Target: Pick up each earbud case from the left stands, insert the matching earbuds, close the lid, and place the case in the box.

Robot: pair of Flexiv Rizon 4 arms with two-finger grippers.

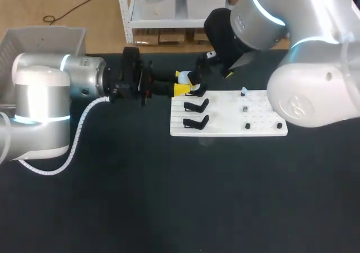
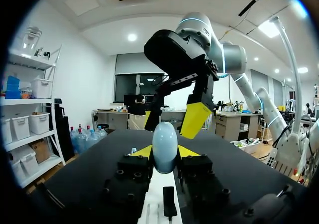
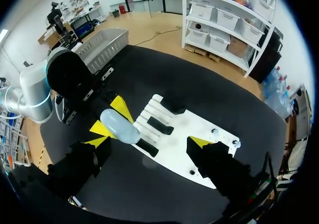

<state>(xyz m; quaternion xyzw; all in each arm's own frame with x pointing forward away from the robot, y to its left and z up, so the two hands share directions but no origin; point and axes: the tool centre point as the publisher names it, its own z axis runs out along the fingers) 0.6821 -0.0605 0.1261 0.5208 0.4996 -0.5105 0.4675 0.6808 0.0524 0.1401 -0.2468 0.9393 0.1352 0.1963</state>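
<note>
Nearest the lens, the big silver-white right arm is seen, with its claw spread wide just above the left claw. Opposite it, the silver-white left arm is stretched over the black bench. Its claw is pinched on the pale blue egg-shaped earbud case, one yellow tip on each flank. Beneath both claws the flat white board with black stands is laid. The case is judged light, hard-shelled and, being so rounded, slippery. It is best gripped low across its widest flanks, so that the lid is left free.
</note>
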